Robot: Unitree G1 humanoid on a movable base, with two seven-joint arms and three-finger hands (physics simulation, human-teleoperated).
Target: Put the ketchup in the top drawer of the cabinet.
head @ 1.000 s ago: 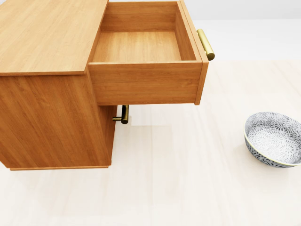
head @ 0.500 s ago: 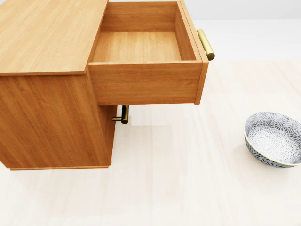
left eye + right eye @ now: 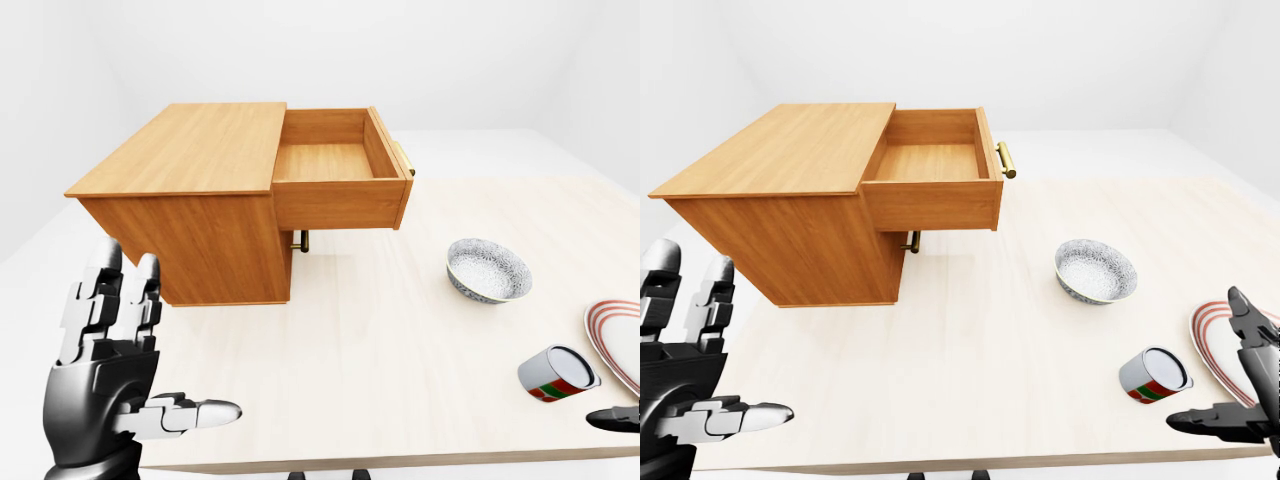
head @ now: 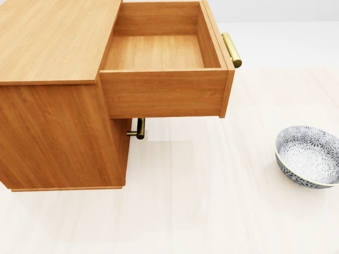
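Note:
The ketchup, a short red, green and white container, lies on its side near the table's lower right edge. The wooden cabinet stands at the left, and its top drawer is pulled out and empty. My left hand is raised at the lower left of the left-eye view, fingers spread, holding nothing. At the lower right, my right hand is open just right of the ketchup and does not touch it. Neither hand shows in the head view.
A patterned bowl sits on the table right of the cabinet. A red-striped plate lies at the far right, beside the ketchup. The drawer's brass handle juts to the right; a lower handle shows beneath the drawer.

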